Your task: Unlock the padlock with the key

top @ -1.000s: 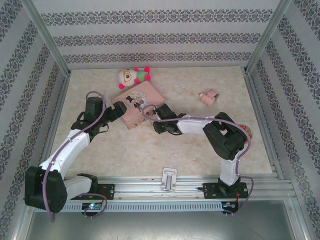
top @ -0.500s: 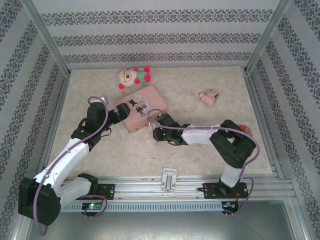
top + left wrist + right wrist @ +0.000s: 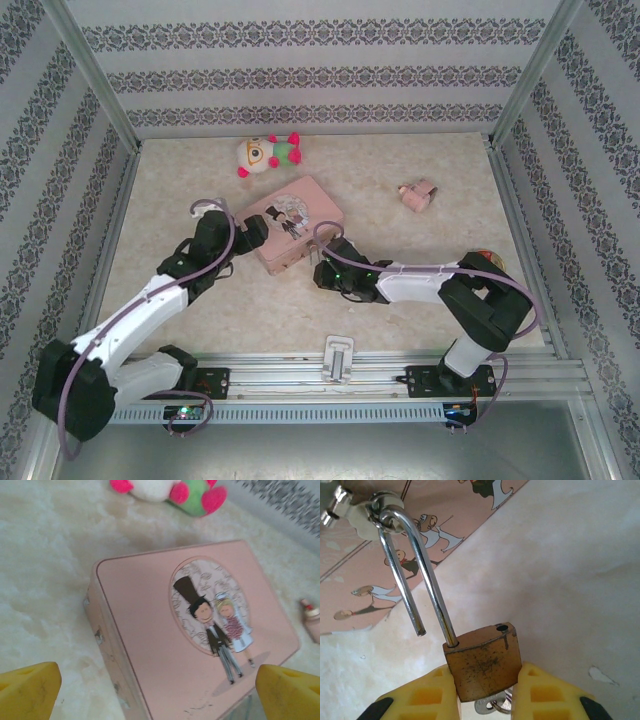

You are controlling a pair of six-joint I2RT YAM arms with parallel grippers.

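Observation:
The brass padlock [image 3: 484,665] sits between the yellow fingers of my right gripper [image 3: 485,682], which is shut on its body. Its silver shackle [image 3: 415,565] has one end out of the body, and its loop hangs through the clasp [image 3: 372,515] of the pink tin box [image 3: 295,222]. A silver key [image 3: 492,706] pokes out under the padlock. In the top view my right gripper [image 3: 322,262] is at the box's near right edge. My left gripper [image 3: 160,695] is wide open over the lid's near end, one yellow fingertip [image 3: 27,690] on each side, holding nothing.
A white, pink and green plush toy [image 3: 268,152] lies behind the box. A small pink object [image 3: 417,194] rests at the back right. A white bracket [image 3: 338,357] sits on the front rail between the arm bases. Patterned walls close in three sides.
My right gripper has shifted slightly nearer, still at the box's near edge. The box has slid slightly right and nearer. My left gripper followed it to the right.

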